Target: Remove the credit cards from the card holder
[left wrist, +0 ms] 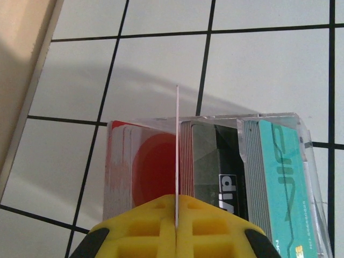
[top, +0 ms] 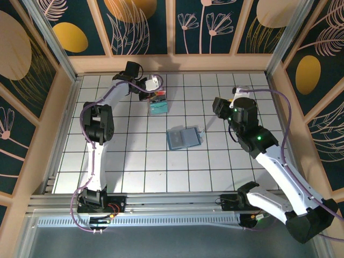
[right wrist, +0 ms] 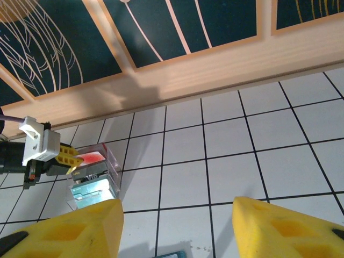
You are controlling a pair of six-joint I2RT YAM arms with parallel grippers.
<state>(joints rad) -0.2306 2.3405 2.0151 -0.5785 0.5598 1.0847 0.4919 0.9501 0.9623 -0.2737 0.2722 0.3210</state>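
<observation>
While the card holder [top: 184,138] lies open mid-desk and the right pincer [right wrist: 176,217] gapes empty, the left pincer [left wrist: 176,215], clamped on a thin card [left wrist: 177,156] above the clear box [left wrist: 271,118] near the desk's far edge, should hold it upright when lowering.

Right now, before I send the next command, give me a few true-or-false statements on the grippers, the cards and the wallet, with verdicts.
1. The left gripper is shut on a thin card, seen edge-on, at the clear box. True.
2. The right gripper is clamped on the card holder. False: its fingers are wide apart, and the holder lies on the tiles, away from it.
3. The card holder lies opened flat near the middle of the table. True.
4. The clear box holds only teal cards. False: it holds red cards, dark cards and teal cards.
</observation>
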